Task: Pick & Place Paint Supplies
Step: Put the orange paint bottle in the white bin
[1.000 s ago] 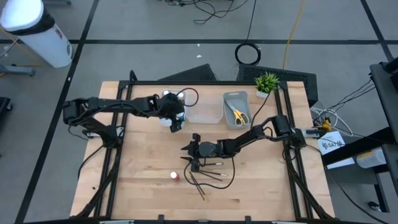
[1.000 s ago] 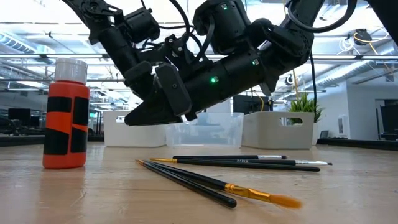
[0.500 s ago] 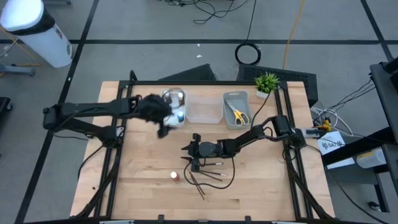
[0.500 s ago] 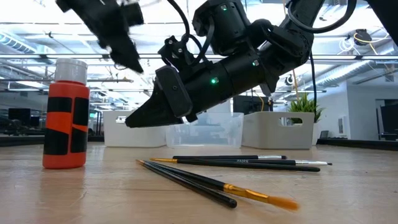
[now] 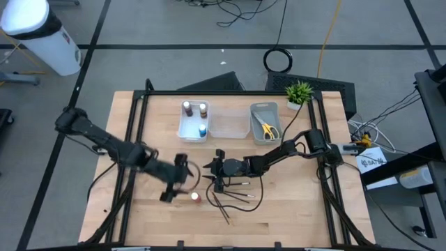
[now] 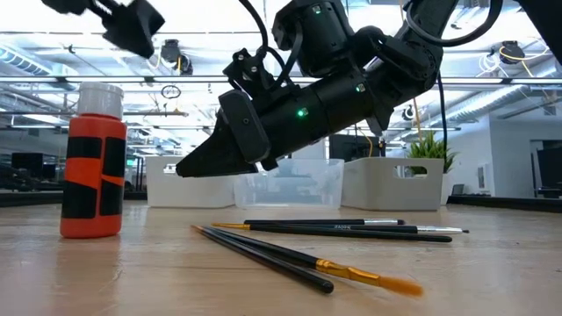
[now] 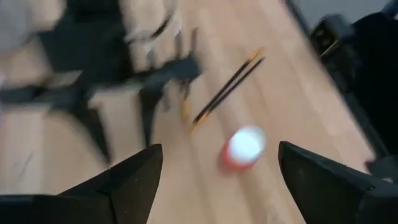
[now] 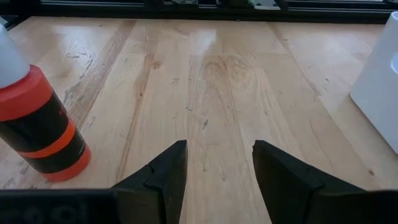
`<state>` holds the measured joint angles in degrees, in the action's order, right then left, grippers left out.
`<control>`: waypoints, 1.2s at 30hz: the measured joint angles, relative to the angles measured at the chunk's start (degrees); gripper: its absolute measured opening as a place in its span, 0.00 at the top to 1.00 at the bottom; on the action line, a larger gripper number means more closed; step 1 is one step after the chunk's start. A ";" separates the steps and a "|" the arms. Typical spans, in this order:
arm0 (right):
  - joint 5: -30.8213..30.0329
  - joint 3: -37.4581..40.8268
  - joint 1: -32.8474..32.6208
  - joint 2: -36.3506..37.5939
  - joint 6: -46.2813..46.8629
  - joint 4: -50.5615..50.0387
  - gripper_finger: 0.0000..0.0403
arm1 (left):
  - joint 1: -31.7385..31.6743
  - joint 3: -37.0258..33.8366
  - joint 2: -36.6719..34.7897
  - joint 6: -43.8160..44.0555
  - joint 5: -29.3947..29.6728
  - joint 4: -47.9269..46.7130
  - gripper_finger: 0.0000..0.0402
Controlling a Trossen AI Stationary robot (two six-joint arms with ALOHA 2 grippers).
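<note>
Since half a second ago the left gripper (image 5: 180,183) has swung away from the white tray (image 5: 193,130) at the back of the bench (image 5: 293,209) and now is moving well above the front-left boards, just beside the orange paint bottle (image 5: 196,198). Its fingers (image 7: 134,180) are spread wide with nothing between them; the left wrist view looks down past them at the bottle's pale cap.

Three bottles stand in the white tray: one pale-capped, one brown (image 5: 203,109), one blue (image 5: 201,130). With the orange one alone on the boards, that makes four bottles.

The right gripper (image 5: 212,173) hangs where it was, low above the cluster of brushes (image 5: 233,197), its fingers (image 8: 155,177) a little apart and empty. From table height four or five thin dark brushes can be counted: three lying nearly parallel, the others crossing toward the front, one with a gold ferrule and orange bristles (image 6: 386,279).

One pair of yellow-handled scissors (image 5: 267,128) lies in the grey tray (image 5: 264,107) at the back right. A clear tray (image 5: 228,125) sits between the two others, and a potted plant (image 5: 299,92) stands at the rear corner.
</note>
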<state>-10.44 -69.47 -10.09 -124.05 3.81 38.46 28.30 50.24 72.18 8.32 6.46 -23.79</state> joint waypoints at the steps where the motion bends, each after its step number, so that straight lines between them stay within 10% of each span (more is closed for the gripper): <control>1: 0.00 0.00 0.00 0.00 0.00 0.04 0.58 | 1.27 -0.06 1.20 0.04 0.73 0.26 0.20; 22: 0.02 0.01 0.00 0.00 0.02 -0.13 0.58 | 0.53 -0.09 13.49 2.10 -0.45 5.39 0.26; 36: 0.02 0.02 0.01 0.00 0.02 -0.16 0.58 | 0.67 -0.09 13.46 1.95 -0.62 5.89 0.67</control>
<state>-10.41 -69.45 -10.08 -124.05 3.84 38.30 28.97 50.15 85.64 10.26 5.85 -17.90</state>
